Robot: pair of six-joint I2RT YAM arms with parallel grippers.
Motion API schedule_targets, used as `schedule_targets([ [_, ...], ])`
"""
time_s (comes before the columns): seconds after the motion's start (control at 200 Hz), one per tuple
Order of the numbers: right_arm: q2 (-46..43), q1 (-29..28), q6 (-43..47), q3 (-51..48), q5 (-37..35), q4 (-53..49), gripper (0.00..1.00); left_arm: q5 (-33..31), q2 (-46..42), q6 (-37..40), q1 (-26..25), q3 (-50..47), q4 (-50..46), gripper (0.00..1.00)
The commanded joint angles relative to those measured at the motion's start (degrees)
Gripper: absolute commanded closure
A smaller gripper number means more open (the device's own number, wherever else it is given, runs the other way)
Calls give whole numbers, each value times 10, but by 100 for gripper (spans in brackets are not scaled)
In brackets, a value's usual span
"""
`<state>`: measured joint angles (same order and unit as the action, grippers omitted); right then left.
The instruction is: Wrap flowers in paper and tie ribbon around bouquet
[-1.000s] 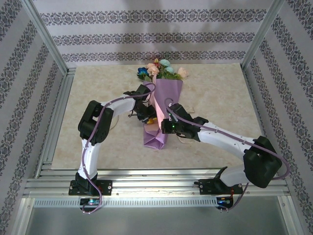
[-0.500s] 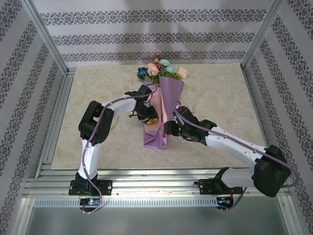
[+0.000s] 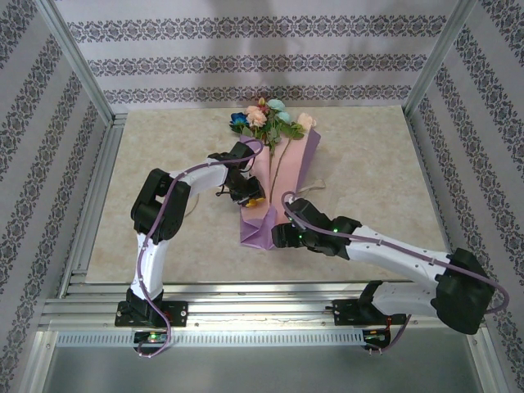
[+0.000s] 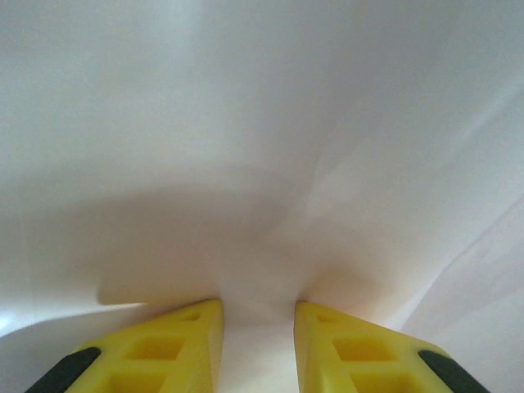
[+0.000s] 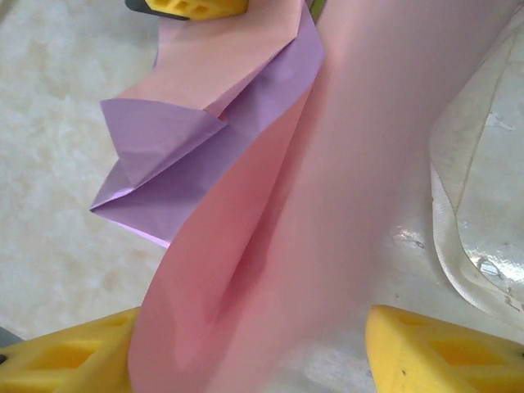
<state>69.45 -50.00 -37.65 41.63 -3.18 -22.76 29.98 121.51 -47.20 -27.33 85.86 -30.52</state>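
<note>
The paper (image 3: 301, 164) lies at the centre of the table (image 3: 164, 155). The left gripper (image 4: 258, 315) presses down on its left fold. The right gripper (image 5: 254, 319), jaws apart, straddles its pink flap.

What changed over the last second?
The right gripper opened, let go of the paper and pulled back toward its base; the paper's right flap sprang open, pink side up. The left gripper stays pressed on the left side; the flowers are unmoved.

L wrist cam: paper (image 4: 262, 123) too close, blurred, no edge or texture readable; left claw (image 4: 258, 348) fingers cut by bottom edge. R wrist cam: right claw (image 5: 254, 348) fingers cropped at bottom; ribbon (image 5: 449, 237) runs off right edge. Top cam: lower stems of flowers (image 3: 270, 119) hidden under paper fold; ribbon too thin to trace.
</note>
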Motion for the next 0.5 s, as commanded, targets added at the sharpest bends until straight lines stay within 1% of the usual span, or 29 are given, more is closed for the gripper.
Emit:
schedule_targets([
  [0.0,46,8,26,30,10,41,37,29,-27,-27,-5,-25,38,71],
  [0.065,80,11,41,59,24,55,44,43,-29,-43,-5,-38,64,71],
  [0.155,116,16,54,94,41,59,61,52,-37,-60,-5,-57,91,71],
  [0.265,140,15,61,113,51,66,83,61,-55,-81,-5,-80,127,71],
  [0.31,147,16,63,119,53,64,90,64,-63,-90,-5,-87,140,71],
  [0.39,151,16,66,123,61,67,97,61,-81,-106,-5,-99,153,68],
  [0.495,147,16,67,120,64,70,99,49,-113,-116,-6,-110,145,60],
])
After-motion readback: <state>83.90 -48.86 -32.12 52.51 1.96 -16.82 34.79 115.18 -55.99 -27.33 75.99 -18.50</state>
